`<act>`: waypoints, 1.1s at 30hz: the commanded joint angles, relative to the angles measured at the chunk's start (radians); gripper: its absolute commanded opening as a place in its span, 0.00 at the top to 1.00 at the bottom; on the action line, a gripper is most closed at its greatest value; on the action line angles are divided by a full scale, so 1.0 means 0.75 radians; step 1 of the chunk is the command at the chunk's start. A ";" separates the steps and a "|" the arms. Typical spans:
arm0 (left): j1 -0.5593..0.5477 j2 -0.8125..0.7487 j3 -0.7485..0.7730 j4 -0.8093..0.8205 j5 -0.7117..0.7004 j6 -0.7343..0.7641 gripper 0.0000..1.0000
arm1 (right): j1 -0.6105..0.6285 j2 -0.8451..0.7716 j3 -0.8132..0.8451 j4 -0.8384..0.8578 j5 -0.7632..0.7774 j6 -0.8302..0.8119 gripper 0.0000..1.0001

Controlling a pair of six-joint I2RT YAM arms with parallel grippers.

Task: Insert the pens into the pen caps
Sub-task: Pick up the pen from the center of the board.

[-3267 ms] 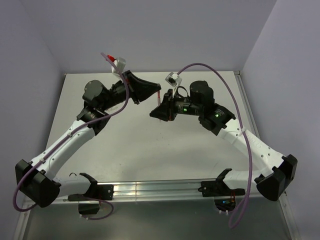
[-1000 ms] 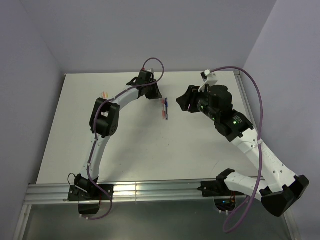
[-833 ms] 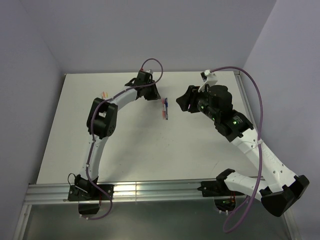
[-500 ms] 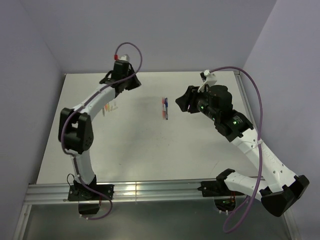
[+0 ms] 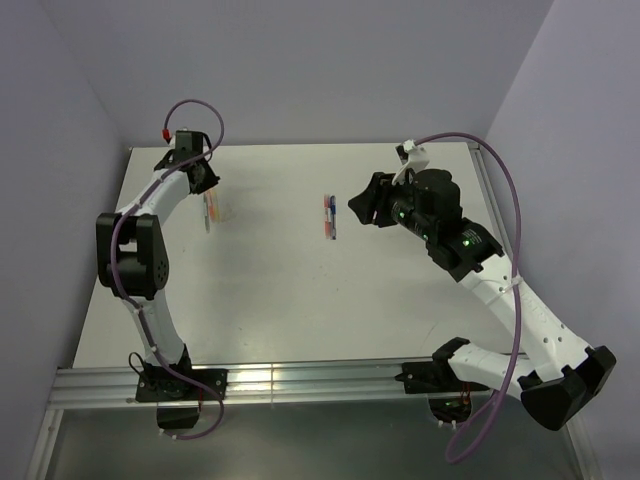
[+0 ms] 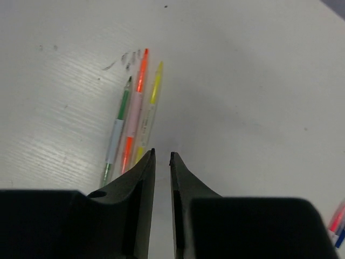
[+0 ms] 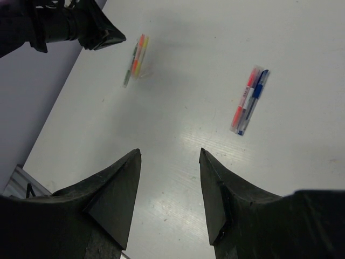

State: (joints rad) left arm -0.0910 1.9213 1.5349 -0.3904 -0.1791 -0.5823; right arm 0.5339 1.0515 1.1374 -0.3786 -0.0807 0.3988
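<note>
Three pens, green (image 6: 117, 135), orange (image 6: 136, 116) and yellow (image 6: 151, 105), lie side by side at the table's back left (image 5: 210, 211). My left gripper (image 6: 162, 155) hovers just above their far ends. Its jaws stand a narrow slit apart with nothing between them. A red pen (image 7: 243, 100) and a blue pen (image 7: 254, 97) lie together at the back middle (image 5: 328, 215). My right gripper (image 7: 170, 152) hangs open and empty just right of that pair (image 5: 362, 207). Loose pen caps are too small to tell apart from the pens.
The white table (image 5: 280, 290) is walled by lilac panels on the left, back and right. An aluminium rail (image 5: 300, 380) with both arm bases runs along the near edge. The left arm's cable (image 5: 190, 108) loops up at the back left corner.
My left arm swung from beside the middle pens to the far back left, over the green, orange and yellow pens, and its jaws opened a little. The right gripper edged slightly left.
</note>
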 commanded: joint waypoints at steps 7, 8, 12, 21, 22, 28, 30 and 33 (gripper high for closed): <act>0.050 0.099 0.048 -0.083 -0.090 0.052 0.78 | -0.004 0.009 0.003 0.032 -0.011 -0.018 0.45; 0.056 0.103 0.044 -0.081 -0.093 0.054 0.78 | -0.006 0.011 0.001 0.034 -0.011 -0.018 0.45; 0.064 0.138 0.040 -0.068 -0.092 0.054 0.78 | -0.006 0.011 -0.001 0.034 -0.011 -0.018 0.45; 0.082 0.224 0.095 -0.083 -0.095 0.069 0.78 | -0.006 0.013 0.001 0.028 -0.011 -0.022 0.45; 0.082 0.226 0.103 -0.089 -0.095 0.069 0.78 | -0.006 0.015 0.003 0.026 -0.009 -0.025 0.45; 0.084 0.263 0.140 -0.097 -0.082 0.085 0.79 | -0.006 0.017 0.003 0.026 -0.003 -0.025 0.45; 0.084 0.269 0.144 -0.097 -0.076 0.089 0.79 | -0.006 0.017 0.005 0.024 -0.001 -0.025 0.45; 0.084 0.279 0.144 -0.095 -0.076 0.089 0.79 | -0.006 0.017 0.005 0.024 0.001 -0.027 0.45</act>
State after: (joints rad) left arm -0.0296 2.1105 1.6047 -0.4576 -0.2333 -0.5346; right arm 0.5339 1.0649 1.1374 -0.3786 -0.0929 0.3950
